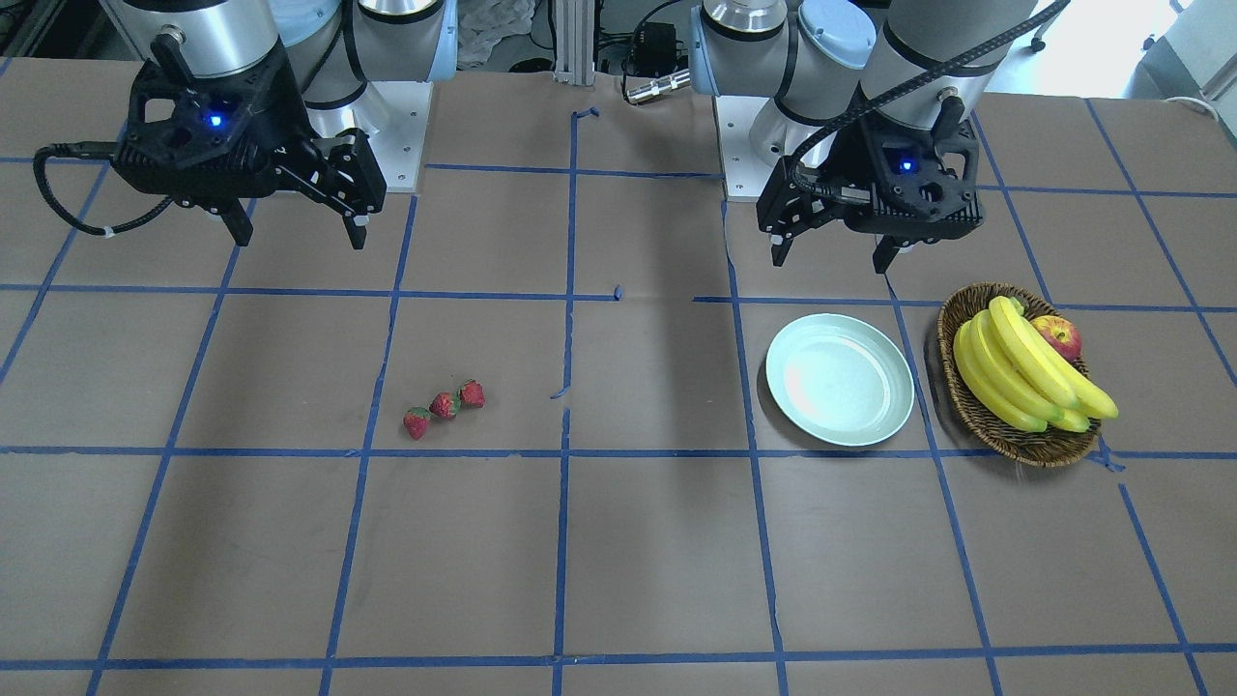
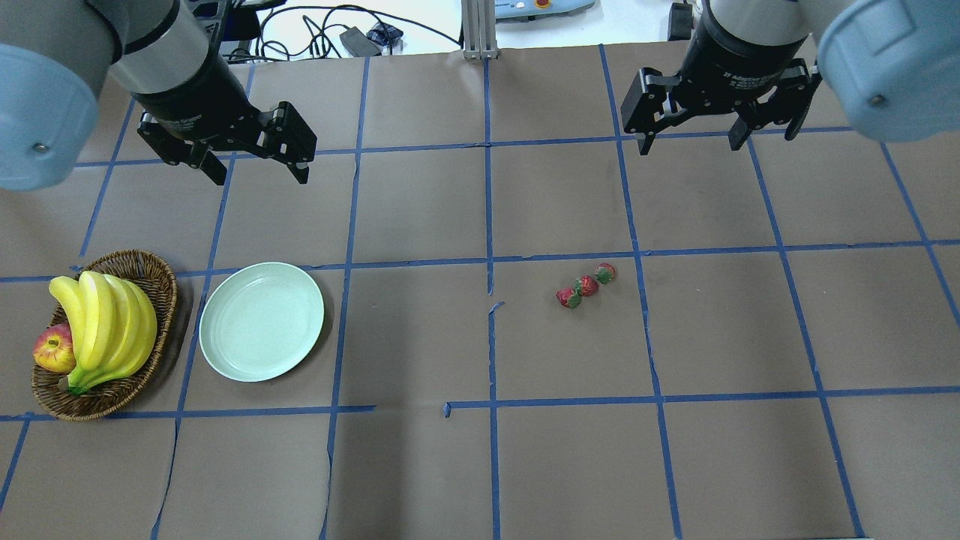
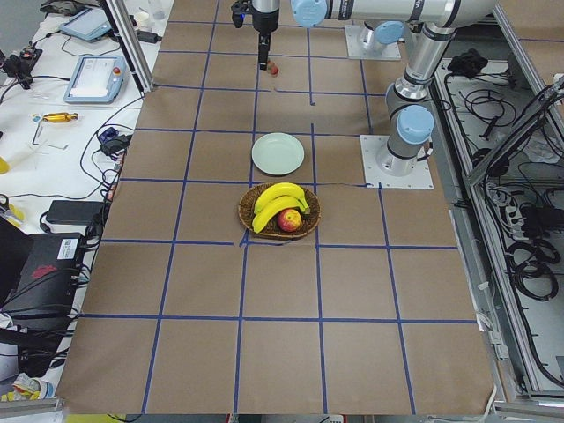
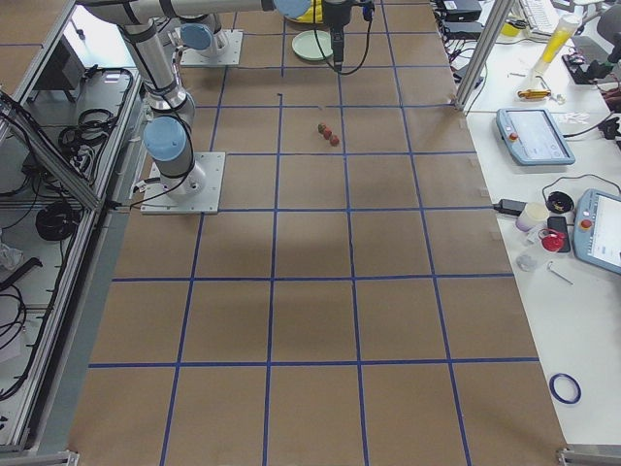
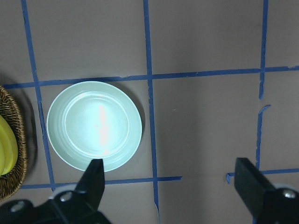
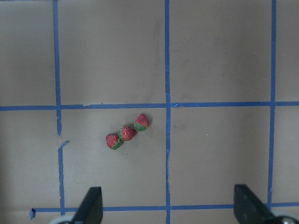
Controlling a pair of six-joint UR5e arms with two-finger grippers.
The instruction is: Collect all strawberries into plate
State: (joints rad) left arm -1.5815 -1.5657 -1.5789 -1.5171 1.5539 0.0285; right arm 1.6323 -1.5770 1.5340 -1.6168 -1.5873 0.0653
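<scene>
Brown paper covers the table [image 2: 480, 465], and you can see blue tape marking it into squares. Both arms hang above its far side with wrists pointing straight down: the left arm [image 2: 165, 52] over the plate's half, the right arm [image 2: 750, 30] over the strawberries' half. On the right arm's black collar you can read small white lettering, roughly "2F Adaptive Gripper"; the print on the left collar is too blurred to read. The left gripper [image 2: 261, 178] has its fingers spread wide and holds nothing. The right gripper [image 2: 690, 146] is spread just as wide and equally bare.

Look next at the woven basket [image 2: 161, 292] at the robot's far left, which holds a bunch of bananas [image 2: 112, 322] and an apple [image 2: 52, 349]. Just beside it lies the pale green plate [image 2: 262, 330], with nothing on it. Your three strawberries [image 2: 586, 286] sit in a short slanting row on the paper, close against one another, well apart from the plate.
</scene>
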